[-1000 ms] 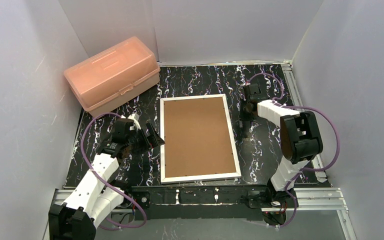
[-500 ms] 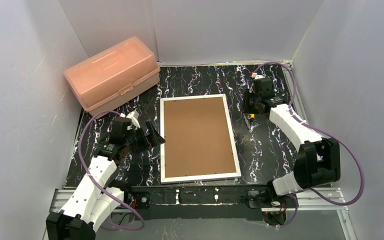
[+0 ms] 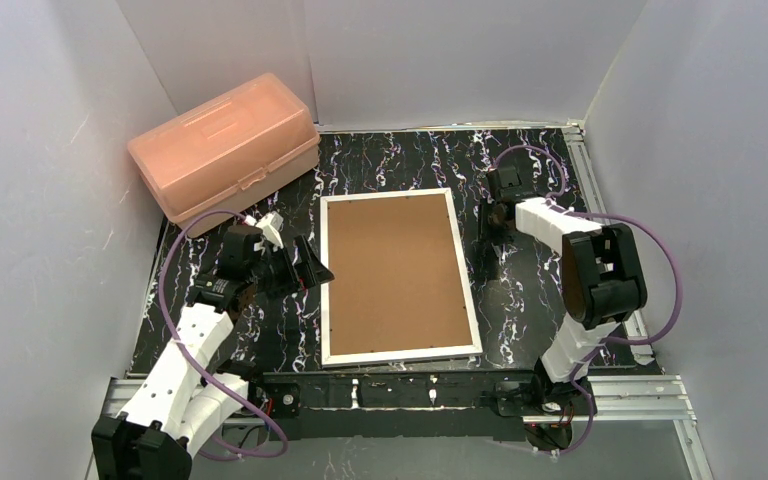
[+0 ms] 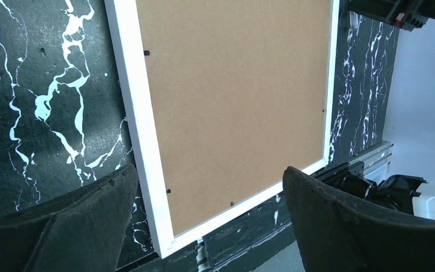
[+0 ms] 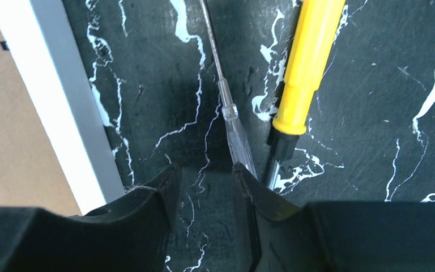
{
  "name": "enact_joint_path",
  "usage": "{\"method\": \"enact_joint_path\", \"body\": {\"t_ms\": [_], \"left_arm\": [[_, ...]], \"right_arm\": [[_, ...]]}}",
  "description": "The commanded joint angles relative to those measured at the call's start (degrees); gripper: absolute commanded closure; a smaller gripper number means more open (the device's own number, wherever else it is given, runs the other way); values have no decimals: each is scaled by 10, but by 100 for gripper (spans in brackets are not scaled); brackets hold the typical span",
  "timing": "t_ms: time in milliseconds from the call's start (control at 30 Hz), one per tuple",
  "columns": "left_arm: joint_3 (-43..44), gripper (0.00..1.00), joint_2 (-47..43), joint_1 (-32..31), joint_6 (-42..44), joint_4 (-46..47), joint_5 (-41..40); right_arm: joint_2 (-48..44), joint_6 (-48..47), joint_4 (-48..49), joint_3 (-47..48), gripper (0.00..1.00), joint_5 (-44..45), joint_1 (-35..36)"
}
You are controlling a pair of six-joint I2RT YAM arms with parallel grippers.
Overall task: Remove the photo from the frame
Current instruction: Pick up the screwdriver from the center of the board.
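Note:
The frame (image 3: 397, 276) lies face down in the middle of the black marbled table, brown back (image 4: 232, 96) up inside a thin white border. The photo is hidden under that back. My left gripper (image 3: 307, 267) is open beside the frame's left edge. In the left wrist view it (image 4: 208, 173) hangs wide over the frame's near left corner. My right gripper (image 3: 487, 260) points down at the table just right of the frame's right edge. In the right wrist view it (image 5: 204, 181) is open, with only bare table between its fingers.
A clear-handled screwdriver (image 5: 229, 113) and a yellow-handled tool (image 5: 306, 68) lie on the table just ahead of the right fingers, the clear handle against the right fingertip (image 5: 243, 175). A pink plastic box (image 3: 222, 145) stands at the back left. White walls enclose the table.
The right arm swung out toward the back right, then came back beside the frame's right edge. The left gripper rose a little beside the frame's left edge.

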Motion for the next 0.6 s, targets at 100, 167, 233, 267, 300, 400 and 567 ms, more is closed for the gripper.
{"method": "enact_joint_path", "body": {"t_ms": [100,167,233,267,300,400,567], "left_arm": [[46,3,0,-2,41,-37,44],[63,3,1,-2,52,-51,45],[77,3,2,-2,65,-61,41],[80,3,2,-1,70,-64,39],[81,3,4,-2,74,-64,36],[78,3,9,-2,83,-62,34],[63,3,7,-2,90,-58,37]], "right_arm": [[11,0,3,36,53,38,0],[1,-5,2,37,52,28,-1],[-6,-9,-1,41,51,21,-1],[-9,-11,-4,46,51,21,-1],[-10,-14,-7,50,51,23,-1],[-3,-18,-17,63,52,35,-3],[16,-20,-27,72,52,45,-7]]}}
